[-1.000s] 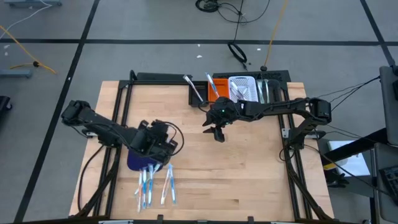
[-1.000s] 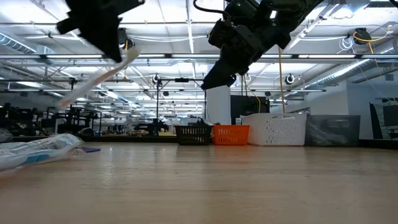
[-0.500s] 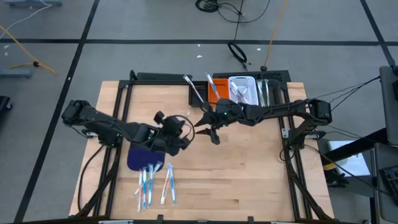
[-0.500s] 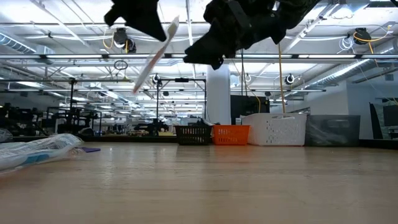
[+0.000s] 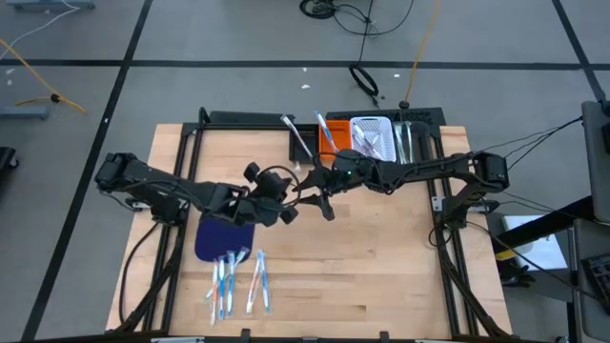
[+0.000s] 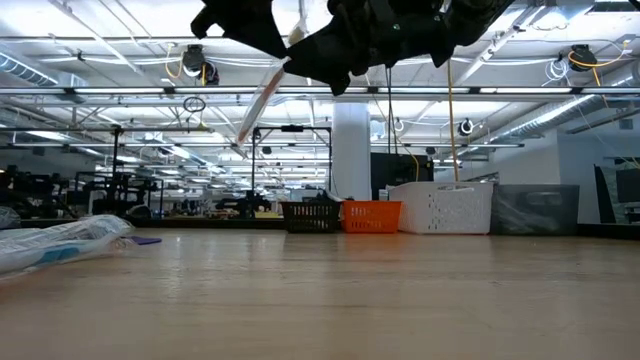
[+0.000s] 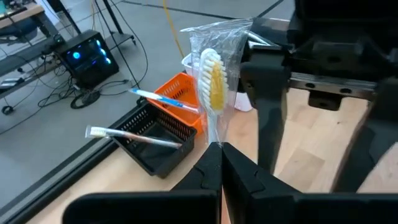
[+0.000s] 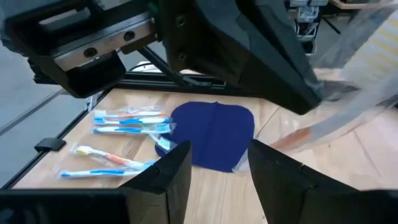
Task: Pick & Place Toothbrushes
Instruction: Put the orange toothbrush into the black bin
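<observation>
My left gripper [image 7: 217, 149] is shut on one toothbrush [image 7: 211, 74] in a clear wrapper, white with yellow-orange bristles. It is held high over the table's middle, seen slanting in the low view [image 6: 262, 100]. My right gripper [image 8: 217, 152] is open and close in front of it, with the toothbrush [image 8: 348, 106] beside its fingers and not touched. Several more wrapped toothbrushes [image 5: 238, 281] lie flat on the table by the near edge of the dark blue mat [image 5: 217, 238]. My left gripper pinches the wrapped toothbrush by its handle [image 7: 215, 138] between its two fingers. The head end sticks out past the fingertips toward the bins. The toothbrush is lifted clear of the table and tilted, its free end lower in the low view.
At the table's far edge stand a black bin [image 5: 303, 141], an orange bin [image 5: 329, 133] and a white bin [image 5: 374, 135], each with toothbrushes in it. The two grippers are close together above the table's middle. Bare wood lies to the right and near.
My left gripper has carried the toothbrush up from above the mat and toward the table's right and far side, close to my right gripper. My right gripper has moved a little toward the left, toward the toothbrush.
</observation>
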